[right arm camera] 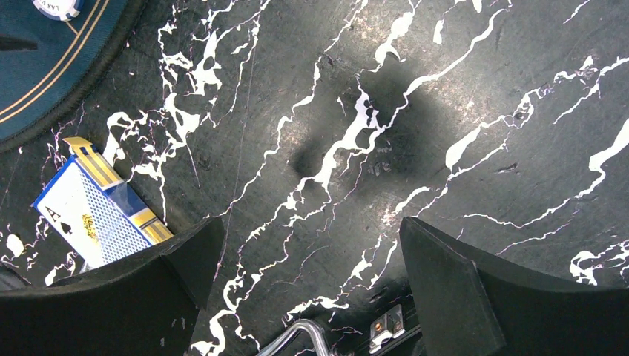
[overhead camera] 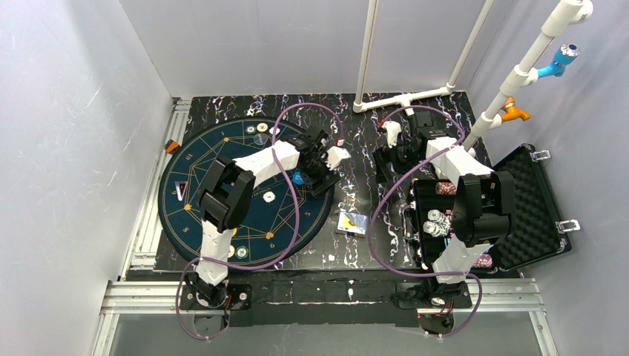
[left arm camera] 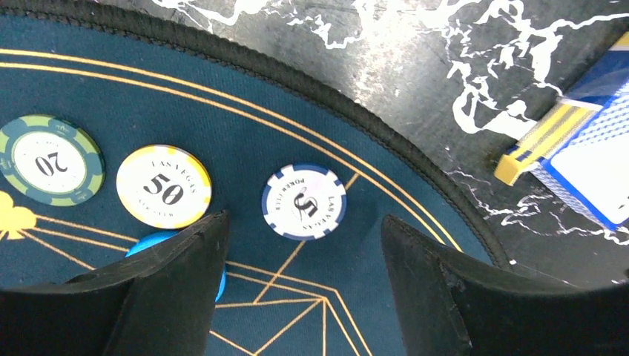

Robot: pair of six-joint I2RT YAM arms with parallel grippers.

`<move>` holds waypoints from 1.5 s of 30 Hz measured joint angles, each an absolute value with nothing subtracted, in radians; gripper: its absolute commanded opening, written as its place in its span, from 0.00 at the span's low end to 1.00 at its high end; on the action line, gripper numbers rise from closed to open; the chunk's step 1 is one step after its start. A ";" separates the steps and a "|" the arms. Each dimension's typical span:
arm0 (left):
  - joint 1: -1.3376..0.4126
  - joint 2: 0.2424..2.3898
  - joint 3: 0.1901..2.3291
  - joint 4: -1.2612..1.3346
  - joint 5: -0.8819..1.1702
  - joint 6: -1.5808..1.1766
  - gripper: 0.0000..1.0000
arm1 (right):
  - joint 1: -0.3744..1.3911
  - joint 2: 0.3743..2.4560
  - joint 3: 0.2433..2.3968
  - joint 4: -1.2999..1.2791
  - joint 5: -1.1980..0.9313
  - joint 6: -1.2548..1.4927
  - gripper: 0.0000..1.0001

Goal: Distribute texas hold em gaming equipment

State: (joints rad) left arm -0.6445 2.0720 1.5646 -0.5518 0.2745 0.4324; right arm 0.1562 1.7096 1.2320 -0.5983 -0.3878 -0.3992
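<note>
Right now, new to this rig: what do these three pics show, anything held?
Two robot arms bolted at the near edge of the table, each ending in a two-finger gripper. The wide picture is from a fixed overhead camera; the other two look out from each wrist, the black wedges being that gripper's fingers. On the blue mat lie a 20 chip, a 50 chip, a white-and-blue chip and a blue disc partly under a finger. A card box lies on the marbled table beside the mat; the open black case holds more chips. The left gripper is open over the chips, the right gripper open over bare table. Neither holds anything.
</note>
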 measured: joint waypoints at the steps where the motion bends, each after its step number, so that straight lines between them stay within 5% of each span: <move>1: -0.645 2.067 1.565 -0.558 0.276 0.429 0.72 | 0.156 1.710 1.232 -0.599 -0.387 -0.399 0.98; 15: -0.434 1.723 1.430 -0.612 0.310 0.459 0.71 | 0.156 1.710 1.232 -0.599 -0.392 -0.399 0.98; 38: -0.342 1.723 1.130 -0.511 0.200 0.520 0.67 | 0.156 1.710 1.232 -0.599 -0.392 -0.400 0.98; 45: -0.372 1.742 1.090 -0.461 0.159 0.529 0.56 | 0.156 1.710 1.232 -0.599 -0.392 -0.400 0.98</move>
State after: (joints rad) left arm -0.3721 1.7416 1.0901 -0.4606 0.1593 0.5289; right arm 0.1562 1.7096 1.2320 -0.5991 -0.3923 -0.3996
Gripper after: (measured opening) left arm 0.630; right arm 0.981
